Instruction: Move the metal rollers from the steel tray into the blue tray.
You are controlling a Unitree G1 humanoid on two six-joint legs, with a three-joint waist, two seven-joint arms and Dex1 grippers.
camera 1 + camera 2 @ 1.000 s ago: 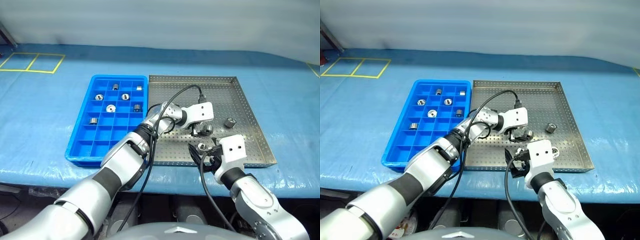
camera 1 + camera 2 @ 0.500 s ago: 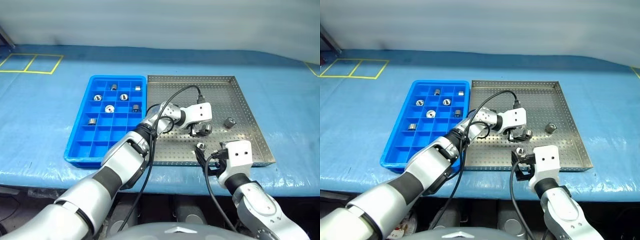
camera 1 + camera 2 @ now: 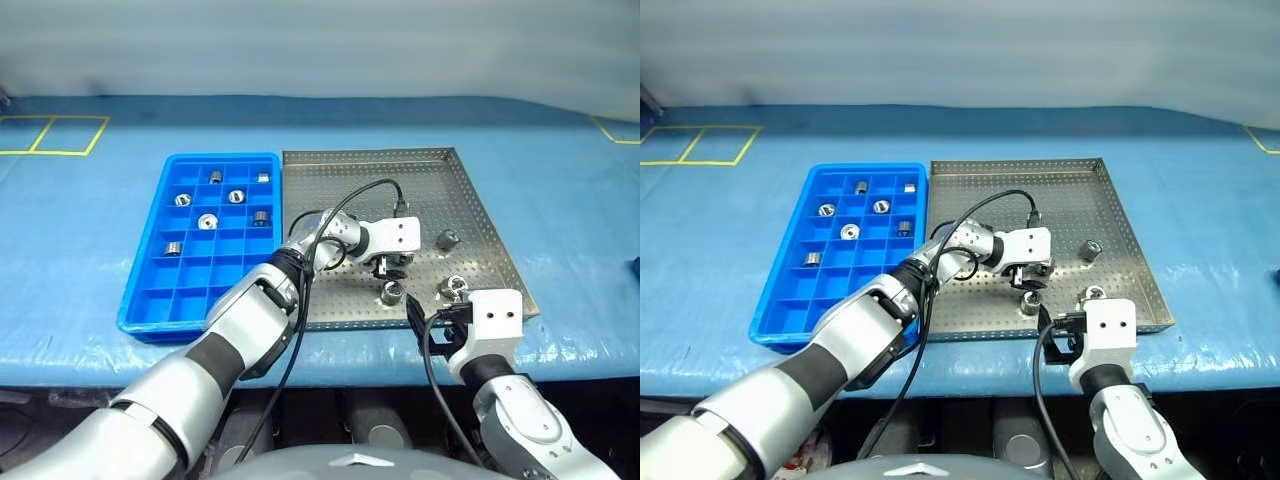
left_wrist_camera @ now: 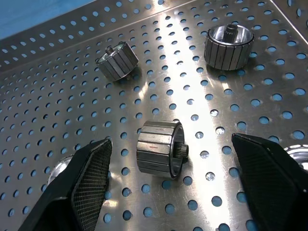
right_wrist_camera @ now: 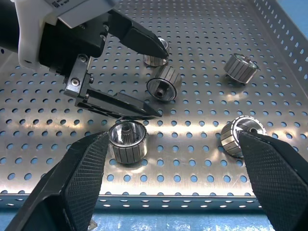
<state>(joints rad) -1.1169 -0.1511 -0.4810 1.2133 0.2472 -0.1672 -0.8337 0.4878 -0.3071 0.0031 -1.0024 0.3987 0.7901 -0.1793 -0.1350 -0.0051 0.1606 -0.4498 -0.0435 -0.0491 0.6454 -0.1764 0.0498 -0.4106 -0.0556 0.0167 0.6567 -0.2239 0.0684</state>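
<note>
Left wrist view: a metal roller point(image 4: 160, 153) is lying on its side on the perforated floor of the steel tray point(image 4: 43, 115), between the two fingers of the left claw point(image 4: 171, 185) — a gap is being left on either side, so nothing is being gripped.
Left claw: it is being held spread over the near middle of the steel tray point(image 3: 330, 190), as seen from the left eye view point(image 3: 392, 268).
Right claw: its fingers point(image 5: 72, 187) are being held wide apart, with nothing gripped between them; it is being kept low at the tray's near rim point(image 3: 1060, 335).
Metal rollers in the steel tray: four are being shown in the right wrist view — the one between the left claw's fingers point(image 5: 162, 83), one just behind it point(image 5: 155, 57), one upright close to the near rim point(image 5: 127, 141) and one tilted beside it point(image 5: 242, 135); a fifth is lying farther off towards the tray's right side point(image 5: 240, 67).
Blue tray: it is sitting on the blue surface point(image 3: 80, 210) directly left of the steel tray, rims almost touching point(image 3: 140, 275).
Rollers in the blue tray: seven are resting in separate compartments, mostly in its far half point(image 3: 207, 221).
</note>
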